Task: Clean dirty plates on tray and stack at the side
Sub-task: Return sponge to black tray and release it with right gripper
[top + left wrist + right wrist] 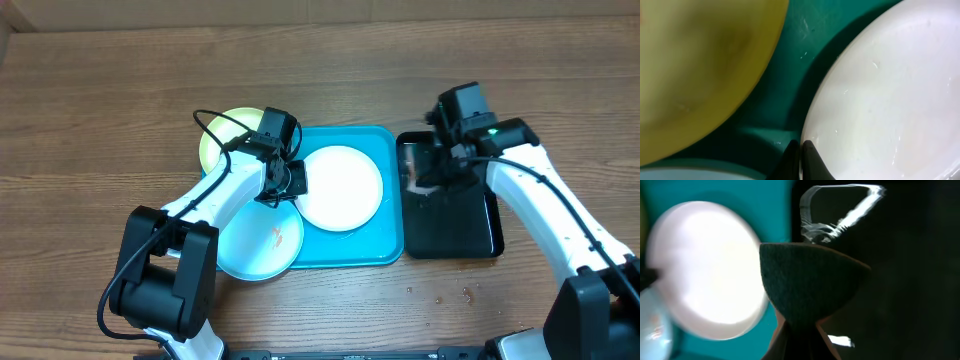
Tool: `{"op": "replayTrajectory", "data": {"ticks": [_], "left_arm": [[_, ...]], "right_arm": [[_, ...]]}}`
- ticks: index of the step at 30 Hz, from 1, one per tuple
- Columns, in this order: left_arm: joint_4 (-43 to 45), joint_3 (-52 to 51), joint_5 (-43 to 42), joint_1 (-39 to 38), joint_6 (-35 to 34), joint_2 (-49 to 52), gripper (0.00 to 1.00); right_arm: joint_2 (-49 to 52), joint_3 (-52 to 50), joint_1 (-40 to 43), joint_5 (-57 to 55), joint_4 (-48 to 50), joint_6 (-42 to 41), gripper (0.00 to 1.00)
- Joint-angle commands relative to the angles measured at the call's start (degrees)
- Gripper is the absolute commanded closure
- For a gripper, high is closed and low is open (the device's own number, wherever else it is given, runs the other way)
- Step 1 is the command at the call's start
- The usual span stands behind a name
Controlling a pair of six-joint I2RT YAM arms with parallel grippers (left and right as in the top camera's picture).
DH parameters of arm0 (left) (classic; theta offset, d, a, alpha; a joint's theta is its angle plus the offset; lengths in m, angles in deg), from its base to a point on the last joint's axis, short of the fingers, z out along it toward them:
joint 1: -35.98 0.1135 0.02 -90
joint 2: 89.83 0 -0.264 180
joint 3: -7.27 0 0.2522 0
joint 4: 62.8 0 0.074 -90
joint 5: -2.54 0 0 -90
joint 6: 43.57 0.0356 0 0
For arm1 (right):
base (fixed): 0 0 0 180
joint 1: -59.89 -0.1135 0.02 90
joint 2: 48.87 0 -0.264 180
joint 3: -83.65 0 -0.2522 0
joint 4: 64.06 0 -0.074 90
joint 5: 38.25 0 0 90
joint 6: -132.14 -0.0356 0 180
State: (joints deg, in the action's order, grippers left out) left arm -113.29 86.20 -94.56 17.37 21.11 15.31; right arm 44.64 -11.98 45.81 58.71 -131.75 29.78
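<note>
The white plate (342, 187) (880, 90) (705, 270) lies on the turquoise tray (392, 150) (790, 75). My left gripper (292, 185) (799, 146) is shut on its left rim, one finger on the tray side and one on the plate side. The yellow-green plate (225, 135) (700, 65) sits at the tray's far left corner. The light blue plate (258, 245) overlaps the tray's near left edge and carries orange-red smears. My right gripper (440, 178) (800, 330) hangs over the black tray (460, 225), shut on a dark green sponge (810, 275).
Light glares off water in the black tray's far left part, just right of the turquoise tray. A few crumbs (440, 295) dot the wooden table near the front.
</note>
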Motion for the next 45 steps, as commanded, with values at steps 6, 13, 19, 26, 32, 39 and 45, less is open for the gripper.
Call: {"op": "replayTrajectory", "data": {"ticks": [6, 13, 19, 26, 32, 39, 45], "left_arm": [[0.9, -0.4, -0.5, 0.2, 0.9, 0.5, 0.96], [1.0, -0.4, -0.4, -0.4, 0.9, 0.5, 0.96], [1.7, -0.4, -0.4, -1.8, 0.9, 0.5, 0.96], [1.7, -0.4, -0.4, -1.9, 0.9, 0.5, 0.96], [1.8, -0.4, -0.3, -1.9, 0.9, 0.5, 0.9], [1.9, -0.4, 1.6, -2.0, 0.9, 0.5, 0.79], [2.4, -1.0, 1.6, -2.1, 0.9, 0.5, 0.77]], "right_arm": [[0.8, -8.4, 0.2, -12.8, 6.2, 0.8, 0.96], [0.8, -15.6, 0.3, -14.1, 13.5, 0.9, 0.96], [0.8, -19.0, 0.3, -16.4, 16.3, 0.9, 0.96], [0.8, -19.2, 0.3, -18.6, 16.2, 0.9, 0.72], [0.8, -17.2, 0.3, -18.1, 15.3, 0.6, 0.51], [0.8, -6.3, 0.4, -15.9, 7.3, 0.4, 0.51], [0.8, -1.5, 2.3, -15.9, 3.4, -0.1, 0.5]]}}
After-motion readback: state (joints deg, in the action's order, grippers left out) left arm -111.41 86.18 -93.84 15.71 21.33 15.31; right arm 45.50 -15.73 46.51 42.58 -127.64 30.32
